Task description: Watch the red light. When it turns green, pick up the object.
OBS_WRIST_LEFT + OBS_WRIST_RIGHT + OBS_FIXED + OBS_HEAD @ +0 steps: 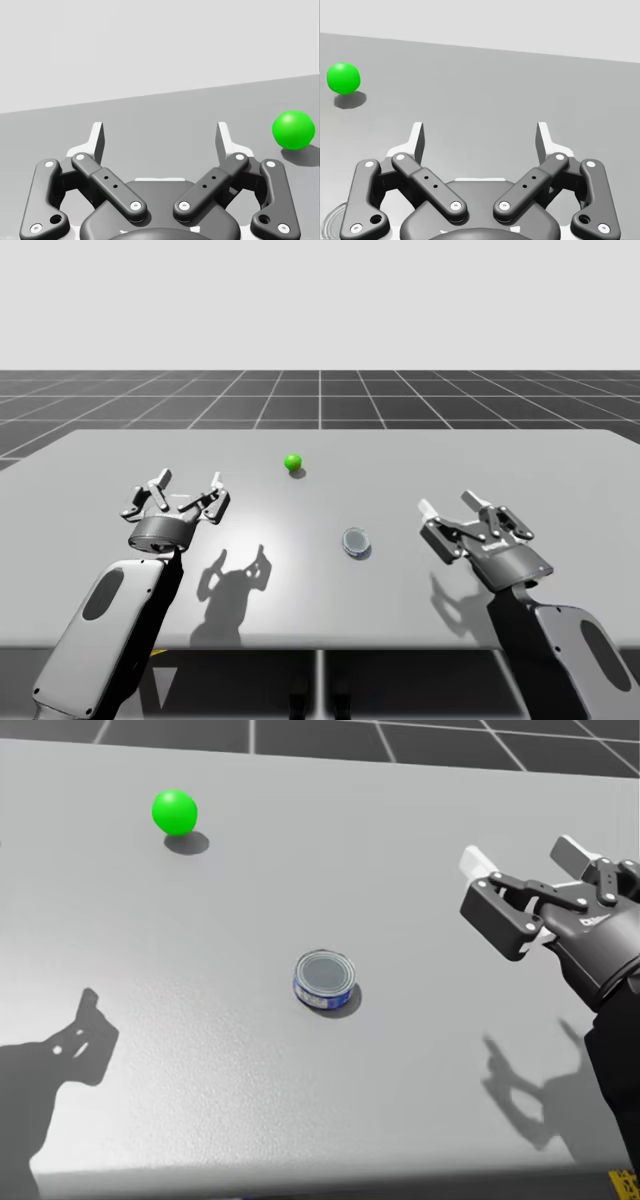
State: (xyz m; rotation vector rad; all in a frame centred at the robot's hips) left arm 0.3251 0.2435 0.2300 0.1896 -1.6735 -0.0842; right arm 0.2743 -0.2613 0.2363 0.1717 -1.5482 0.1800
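Left claw (188,486) spread wide and empty, hovering above the bench (520,455). Its forearm rises from the near edge and its fingers aim toward the far side. Right claw (449,504) also wide and empty, raised, tilted in toward the middle. Low round blue can (356,541) stands upright on the bench between the two claws, nearer the right one and apart from both. In the right wrist view its rim sits just beside and under that claw's base. Silver top is on; contents can't tell. Green light ball (292,462) rests on the bench beyond the can, ahead of both claws and well apart from them.
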